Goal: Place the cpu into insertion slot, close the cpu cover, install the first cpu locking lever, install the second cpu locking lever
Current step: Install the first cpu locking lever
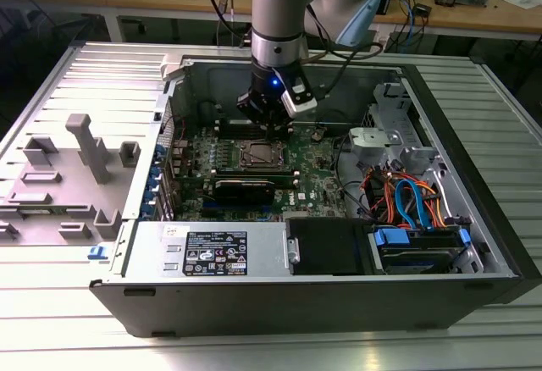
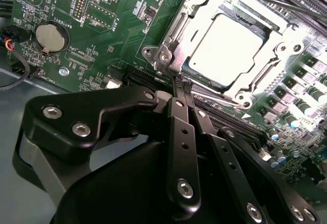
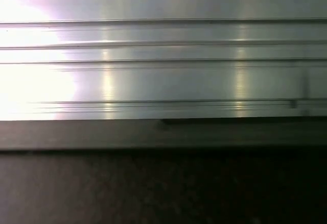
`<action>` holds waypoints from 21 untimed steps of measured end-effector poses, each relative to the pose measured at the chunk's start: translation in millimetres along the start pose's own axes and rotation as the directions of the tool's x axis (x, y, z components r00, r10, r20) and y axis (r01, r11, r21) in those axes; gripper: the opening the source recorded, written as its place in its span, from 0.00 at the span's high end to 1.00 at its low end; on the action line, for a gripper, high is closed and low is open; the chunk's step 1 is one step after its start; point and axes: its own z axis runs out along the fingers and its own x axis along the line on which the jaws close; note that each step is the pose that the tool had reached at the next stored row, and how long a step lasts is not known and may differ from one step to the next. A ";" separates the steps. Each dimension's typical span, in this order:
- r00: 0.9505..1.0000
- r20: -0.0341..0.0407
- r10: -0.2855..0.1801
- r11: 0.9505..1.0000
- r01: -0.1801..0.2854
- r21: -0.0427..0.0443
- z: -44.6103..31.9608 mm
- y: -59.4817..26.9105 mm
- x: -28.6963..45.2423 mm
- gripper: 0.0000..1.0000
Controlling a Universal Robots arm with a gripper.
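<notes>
We see the claw (image 2: 182, 87) pinched narrow, holding nothing — its tips just beside the cpu cover (image 2: 191, 9), which lies shut over the cpu (image 2: 225, 47) seated in the insertion slot (image 1: 259, 155).

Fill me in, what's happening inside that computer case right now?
The arm's gripper is down inside the open computer case, fingers shut with nothing between them, its tip at the edge of the insertion slot. The cpu already sits in the slot, and the cpu cover lies closed around it.
</notes>
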 end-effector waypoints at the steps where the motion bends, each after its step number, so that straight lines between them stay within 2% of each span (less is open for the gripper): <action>1: 1.000 0.000 0.000 1.000 0.000 0.000 0.0 0.5 0.0 0.89; 10: 1.000 0.000 0.000 1.000 0.000 0.000 0.1 2.3 0.0 0.89; 16: 1.000 0.000 0.000 1.000 0.000 0.000 0.1 -2.8 -0.1 0.89; 21: 1.000 0.000 0.000 1.000 0.000 0.000 0.2 -2.8 -0.3 0.89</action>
